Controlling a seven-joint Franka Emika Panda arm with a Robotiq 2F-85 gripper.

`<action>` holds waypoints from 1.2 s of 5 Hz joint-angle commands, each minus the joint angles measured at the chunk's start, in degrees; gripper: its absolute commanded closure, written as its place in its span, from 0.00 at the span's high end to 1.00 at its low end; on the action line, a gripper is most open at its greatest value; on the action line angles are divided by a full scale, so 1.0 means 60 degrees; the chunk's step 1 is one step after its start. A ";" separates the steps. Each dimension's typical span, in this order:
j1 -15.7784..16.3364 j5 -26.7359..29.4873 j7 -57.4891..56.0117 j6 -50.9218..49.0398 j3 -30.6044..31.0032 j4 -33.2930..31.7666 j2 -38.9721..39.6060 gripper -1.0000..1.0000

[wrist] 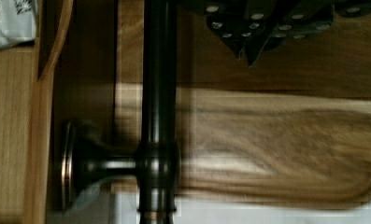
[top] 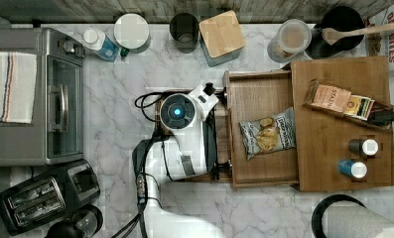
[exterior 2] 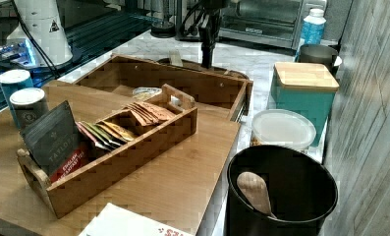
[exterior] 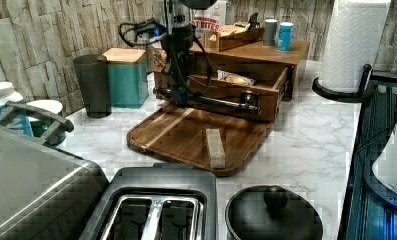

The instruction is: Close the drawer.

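The drawer (top: pixel 261 94) stands pulled well out of its bamboo-coloured cabinet (top: pixel 328 163), a little right of the centre of the top view, its open tray reaching toward the top view's left with a bag of chips (top: pixel 268 132) lying inside on the floor of it. In the left view the drawer (exterior: pixel 266 80) sits in the upper middle of the frame, its front panel facing the camera and carrying a dark metal bar handle (exterior: pixel 221 102) across it. Below and in front of that panel a darker rounded wooden tray (exterior: pixel 186 135) lies flat on the marble counter (exterior: pixel 306 150), with a small pale block (exterior: pixel 215 147) resting on it. The gripper (exterior: pixel 178 95) hangs at the handle's end toward the left view's left, just in front of the drawer face; in the wrist view its dark fingertips (wrist: pixel 248 44) appear pressed together, side by side and just beside the handle (wrist: pixel 159 93) without closing round it. In the right view the gripper (exterior 2: pixel 207 54) comes down at the upper middle of the frame, just beyond the drawer's far wall (exterior 2: pixel 182 78). On the cabinet top stand a wooden caddy of tea packets (exterior 2: pixel 109 147) and two small tins (top: pixel 358 157)
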 commanded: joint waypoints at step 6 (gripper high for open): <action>-0.2145 0.0841 -0.4429 -0.0331 -0.0998 0.1192 0.0215 0.00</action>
